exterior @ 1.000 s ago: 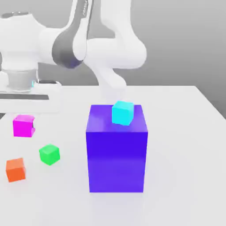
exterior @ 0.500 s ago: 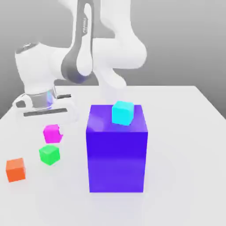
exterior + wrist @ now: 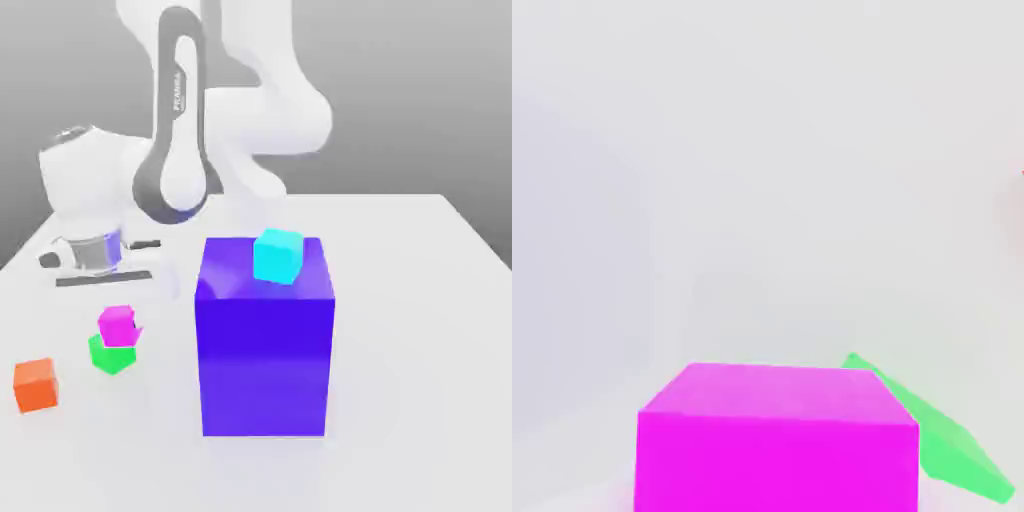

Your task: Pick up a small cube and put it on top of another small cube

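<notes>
Looking from the exterior view, find the white arm (image 3: 180, 150) folded down toward that view's left, with the gripper (image 3: 105, 285) hanging just above the magenta cube (image 3: 117, 325). Shut only to the cube's width, and apparently clamped on that cube, though hard to confirm with pale fingers against the pale table (image 3: 420, 350). Sitting directly over the green cube (image 3: 108, 357), overlapping its upper part and seemingly touching it; cannot tell whether fully rested or held a hair above. Slightly offset too, with green peeking out below and to the exterior view's left.

Also from that wide angle: orange cube (image 3: 35, 385) alone on the table, near the pair and further to the exterior view's left. Big purple-blue block (image 3: 265, 350) standing upright at centre, well apart from the stack. Cyan cube (image 3: 277, 256) perched on the block's top face, toward its front edge.

Turning to the hand view, get the close detail instead: the magenta cube (image 3: 777, 440) large and near, flat top face and one side face plain. Green cube (image 3: 952, 450) jutting out from behind and beneath it as a slanted wedge, turned at an angle to the pink one rather than square with it. Bare pale table beyond.
</notes>
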`<state>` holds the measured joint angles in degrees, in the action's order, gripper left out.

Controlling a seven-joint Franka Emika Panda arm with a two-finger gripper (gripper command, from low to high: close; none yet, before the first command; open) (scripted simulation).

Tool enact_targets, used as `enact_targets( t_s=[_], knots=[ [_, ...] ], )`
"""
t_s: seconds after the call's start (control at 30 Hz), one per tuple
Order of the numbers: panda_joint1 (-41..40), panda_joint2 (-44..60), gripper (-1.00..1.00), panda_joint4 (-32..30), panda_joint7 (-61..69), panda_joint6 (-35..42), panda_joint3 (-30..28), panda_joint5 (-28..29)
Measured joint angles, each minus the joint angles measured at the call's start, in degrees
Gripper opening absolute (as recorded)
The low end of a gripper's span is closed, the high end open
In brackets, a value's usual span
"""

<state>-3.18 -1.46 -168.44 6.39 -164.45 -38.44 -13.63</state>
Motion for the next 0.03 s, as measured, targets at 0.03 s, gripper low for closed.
enact_targets(
  t_s=[0.03],
  knots=[
    [-0.16, 0.70, -1.00, -0.19, -0.35, -1.26, -0.10, 0.49]
  ],
)
